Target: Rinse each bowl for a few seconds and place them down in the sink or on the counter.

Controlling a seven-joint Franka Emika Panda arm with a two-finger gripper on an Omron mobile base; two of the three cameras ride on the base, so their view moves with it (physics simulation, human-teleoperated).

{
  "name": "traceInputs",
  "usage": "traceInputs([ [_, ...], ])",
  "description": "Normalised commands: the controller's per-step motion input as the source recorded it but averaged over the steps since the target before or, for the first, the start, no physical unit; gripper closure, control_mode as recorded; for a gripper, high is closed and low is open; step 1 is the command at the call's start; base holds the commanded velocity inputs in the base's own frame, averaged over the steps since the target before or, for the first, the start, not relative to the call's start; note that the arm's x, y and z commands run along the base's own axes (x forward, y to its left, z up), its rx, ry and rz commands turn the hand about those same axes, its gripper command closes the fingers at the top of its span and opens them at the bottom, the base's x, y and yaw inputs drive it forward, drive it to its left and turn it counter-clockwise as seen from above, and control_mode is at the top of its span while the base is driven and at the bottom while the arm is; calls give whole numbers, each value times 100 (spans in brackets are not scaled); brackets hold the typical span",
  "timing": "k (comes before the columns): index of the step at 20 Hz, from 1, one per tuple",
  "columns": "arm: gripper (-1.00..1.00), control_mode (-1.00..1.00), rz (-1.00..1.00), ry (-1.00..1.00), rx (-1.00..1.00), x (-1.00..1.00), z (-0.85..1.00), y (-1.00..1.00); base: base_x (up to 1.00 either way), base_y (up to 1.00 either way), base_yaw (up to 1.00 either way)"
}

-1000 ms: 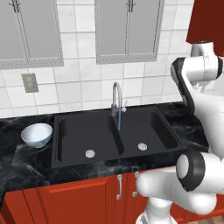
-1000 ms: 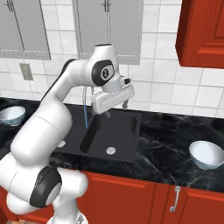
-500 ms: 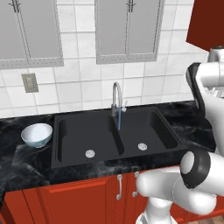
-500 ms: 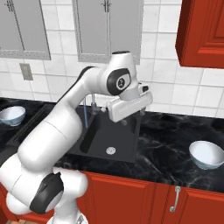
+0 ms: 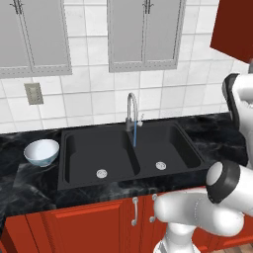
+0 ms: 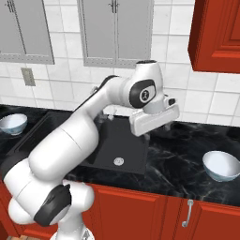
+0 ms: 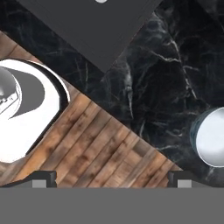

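Two glossy white bowls tinged pale blue stand upright on the black marbled counter. One bowl sits left of the black double-basin sink and appears again as the left bowl. The other bowl rests on the counter far right of the sink; in the hand view this right bowl lies at the right edge. My gripper hangs open and empty over the counter just right of the sink, well left of that bowl. Its fingertips stand wide apart around the gripper's middle.
The curved silver faucet stands behind the sink's divider, with a thin blue stream of water falling from it. Red cabinets run under the counter, and a red wall cabinet hangs at upper right. Wooden floor lies past the counter's front edge.
The arm has swung to the right, carrying the open gripper from above the sink to the counter beside its right edge. Both bowls stay where they were.
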Motion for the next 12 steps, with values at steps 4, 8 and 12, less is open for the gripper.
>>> traceInputs([
  [4,-100,-100,-7,0,0,-12,-16,-35,0,0,0],
  [8,-100,-100,-8,0,-1,-6,-14,-34,0,0,0],
  [12,-100,-100,-7,0,-1,-1,-15,-34,0,0,0],
])
